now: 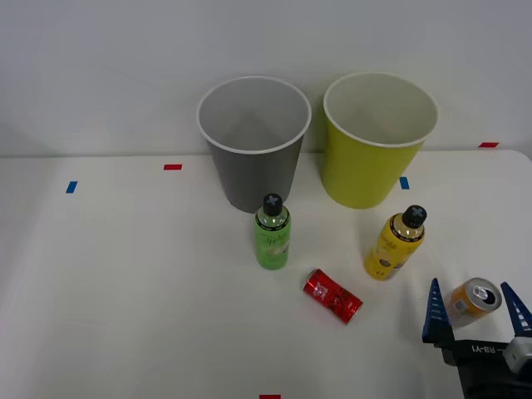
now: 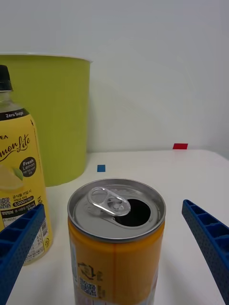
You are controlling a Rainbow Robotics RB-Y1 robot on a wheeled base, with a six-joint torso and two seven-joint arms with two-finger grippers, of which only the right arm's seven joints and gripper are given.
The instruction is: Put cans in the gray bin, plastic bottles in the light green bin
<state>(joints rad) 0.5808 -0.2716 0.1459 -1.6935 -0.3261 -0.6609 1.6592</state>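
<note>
The right gripper point(image 1: 475, 309) is spread wide, its two blue fingers point(image 2: 207, 238) standing either side of the orange can point(image 1: 475, 299) with clear gaps between them and its wall, so nothing is held yet. The can stands upright at the near right of the table point(image 1: 125, 291), its tab lifted and its mouth open, so it is most likely empty and very light. Thin metal of that sort is stiff enough for a moderate squeeze but dents if clamped hard, and the printed wall is smooth and may slip. My judgement is that the best hold is across the middle of the body, below the top rim, with the fingers level so the can does not tip as they close.

Just to the far left of it stands the yellow bottle point(image 1: 396, 243), upright with its black cap on; it looks near enough to be knocked when the can is lifted. Further left, the red can point(image 1: 332, 295) lies on its side and could roll if touched. The green bottle point(image 1: 272, 233) stands upright beyond that, just in front of the gray bin point(image 1: 253, 150). The light green bin point(image 1: 374, 150) sits to the right of the gray one at the far side of the table; the two are close beside each other, and both look empty from above. The orange can must travel to the gray bin, far and left, passing the yellow bottle.
</note>
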